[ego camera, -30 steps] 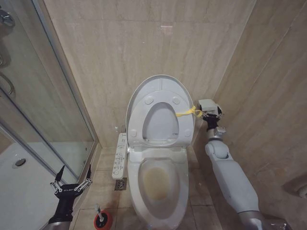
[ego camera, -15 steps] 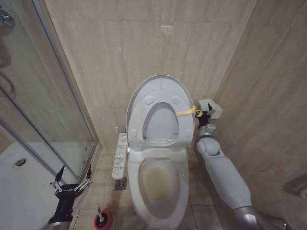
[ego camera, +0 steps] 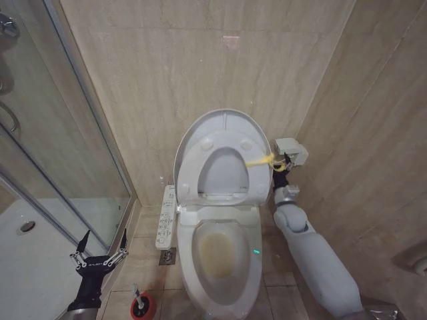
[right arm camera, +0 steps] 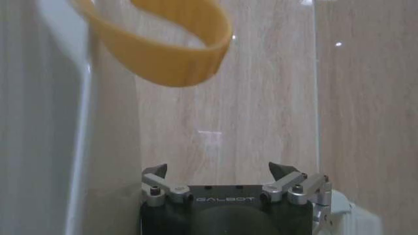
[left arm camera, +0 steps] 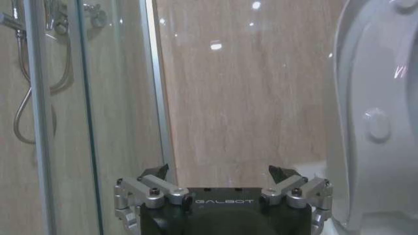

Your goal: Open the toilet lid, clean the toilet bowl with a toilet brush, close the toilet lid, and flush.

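surface: tiled floor (ego camera: 137, 263) | on it: toilet bowl (ego camera: 223, 267) standing at centre | red cup holder with toilet brush (ego camera: 141, 305) upright, near bowl's left front | floor drain (ego camera: 168, 256) beside bowl's left, below side button panel (ego camera: 166, 217)

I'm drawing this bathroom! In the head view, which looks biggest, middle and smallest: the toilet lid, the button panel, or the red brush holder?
1. The toilet lid, standing open against the wall.
2. The button panel.
3. The red brush holder, partly cut off by the picture's edge.
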`<state>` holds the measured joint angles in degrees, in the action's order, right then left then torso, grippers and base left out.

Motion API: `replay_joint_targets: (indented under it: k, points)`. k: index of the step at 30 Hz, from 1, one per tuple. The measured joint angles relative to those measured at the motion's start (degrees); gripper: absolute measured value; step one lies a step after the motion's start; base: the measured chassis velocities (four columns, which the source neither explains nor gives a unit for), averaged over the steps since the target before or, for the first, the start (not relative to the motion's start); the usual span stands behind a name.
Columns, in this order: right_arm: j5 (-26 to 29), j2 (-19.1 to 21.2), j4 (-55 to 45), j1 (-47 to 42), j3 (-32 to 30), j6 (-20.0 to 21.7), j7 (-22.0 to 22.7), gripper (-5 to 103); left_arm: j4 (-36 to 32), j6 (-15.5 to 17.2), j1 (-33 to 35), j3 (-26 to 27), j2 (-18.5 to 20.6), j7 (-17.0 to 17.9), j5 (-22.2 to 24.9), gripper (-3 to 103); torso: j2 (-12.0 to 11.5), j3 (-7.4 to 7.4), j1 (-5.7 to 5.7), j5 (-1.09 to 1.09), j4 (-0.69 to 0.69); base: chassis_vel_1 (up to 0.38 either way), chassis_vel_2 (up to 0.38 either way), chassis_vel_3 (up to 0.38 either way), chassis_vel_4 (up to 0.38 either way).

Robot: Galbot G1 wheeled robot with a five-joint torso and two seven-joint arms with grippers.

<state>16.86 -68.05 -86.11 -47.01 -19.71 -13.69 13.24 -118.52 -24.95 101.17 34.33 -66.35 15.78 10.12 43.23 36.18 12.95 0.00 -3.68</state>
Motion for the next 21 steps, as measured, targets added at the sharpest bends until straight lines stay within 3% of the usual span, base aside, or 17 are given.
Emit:
replay_joint_targets:
  k: [11, 21]
  points:
    - [0.0, 1.3, -9.2, -11.4, -4.1, 0.5, 0.9, 100, 0.0, 0.0, 0.0, 0.0, 0.0, 0.0, 0.0, 100, 0.0, 0.0, 0.0, 0.01, 0.02, 0.0, 0.0, 0.0, 0.0]
    - [-0.1, -0.8, -17.9, -24.6, -10.0, 0.3, 0.9, 100, 0.0, 0.0, 0.0, 0.0, 0.0, 0.0, 0.0, 100, 0.0, 0.0, 0.0, 0.01, 0.01, 0.0, 0.0, 0.0, 0.0]
